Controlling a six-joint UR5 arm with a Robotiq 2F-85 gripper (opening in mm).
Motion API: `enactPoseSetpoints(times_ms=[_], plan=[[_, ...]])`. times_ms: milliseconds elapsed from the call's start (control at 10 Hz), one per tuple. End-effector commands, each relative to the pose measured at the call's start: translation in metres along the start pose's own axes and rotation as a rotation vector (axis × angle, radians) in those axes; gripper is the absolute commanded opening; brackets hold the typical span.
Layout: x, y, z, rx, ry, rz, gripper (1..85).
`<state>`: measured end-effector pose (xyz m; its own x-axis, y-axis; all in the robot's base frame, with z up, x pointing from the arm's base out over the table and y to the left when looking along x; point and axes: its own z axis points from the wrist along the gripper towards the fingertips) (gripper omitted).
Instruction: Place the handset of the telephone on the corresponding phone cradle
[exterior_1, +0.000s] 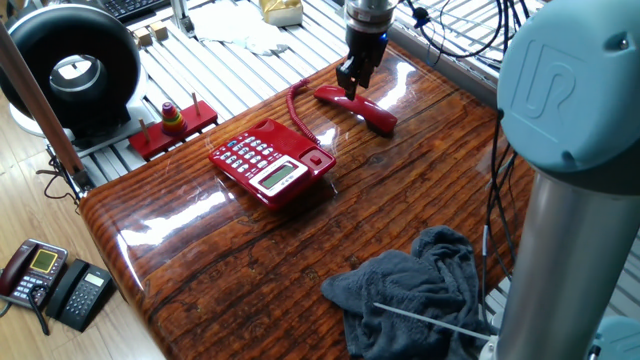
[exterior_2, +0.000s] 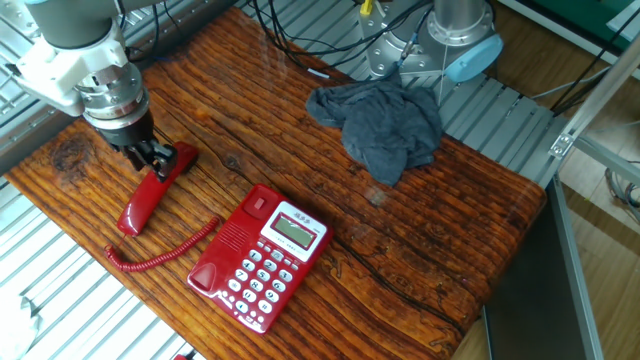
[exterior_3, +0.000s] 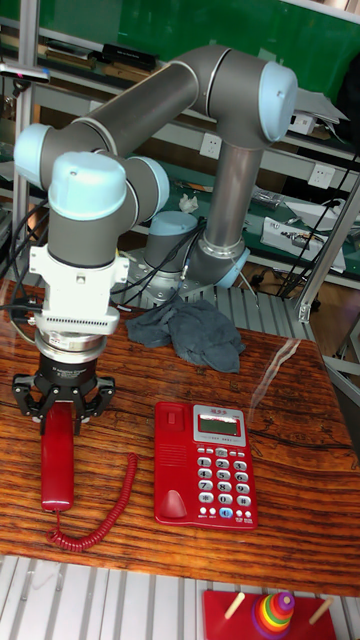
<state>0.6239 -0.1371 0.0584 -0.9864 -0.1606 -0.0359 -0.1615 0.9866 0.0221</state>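
The red handset (exterior_2: 140, 205) lies flat on the wooden table, apart from the red telephone (exterior_2: 262, 262), joined to it by a red coiled cord (exterior_2: 160, 258). The phone cradle (exterior_2: 228, 245) along the base's side holds nothing. My gripper (exterior_2: 152, 162) points straight down at the handset's far end, open, one finger on each side of it. In one fixed view the gripper (exterior_1: 350, 88) sits low on the handset (exterior_1: 372, 113), behind the telephone (exterior_1: 268, 165). The tall fixed view has the gripper (exterior_3: 58, 408) over the handset (exterior_3: 57, 465), left of the telephone (exterior_3: 210, 465) and cradle (exterior_3: 172, 470).
A crumpled grey cloth (exterior_1: 415, 290) lies at the table's other end, near the arm's base (exterior_2: 455, 40). A red stacking toy (exterior_1: 172, 122) and a black round device (exterior_1: 75, 65) stand off the table's edge. Two dark phones (exterior_1: 50, 280) sit on the floor.
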Motion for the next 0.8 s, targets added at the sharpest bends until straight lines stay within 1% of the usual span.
enactPoseSetpoints(times_ms=[0,200,400,500,600,700], plan=[[-0.001,-0.004,0.002,-0.002,-0.004,0.02,47.3],[-0.001,-0.005,0.002,0.003,-0.004,0.018,51.0],[-0.004,0.0,0.004,-0.018,-0.008,0.031,53.3],[-0.005,0.005,0.006,-0.04,-0.011,0.041,54.0],[-0.007,0.008,0.008,-0.06,-0.018,0.041,58.0],[-0.008,0.007,0.009,-0.054,-0.019,0.039,59.3]])
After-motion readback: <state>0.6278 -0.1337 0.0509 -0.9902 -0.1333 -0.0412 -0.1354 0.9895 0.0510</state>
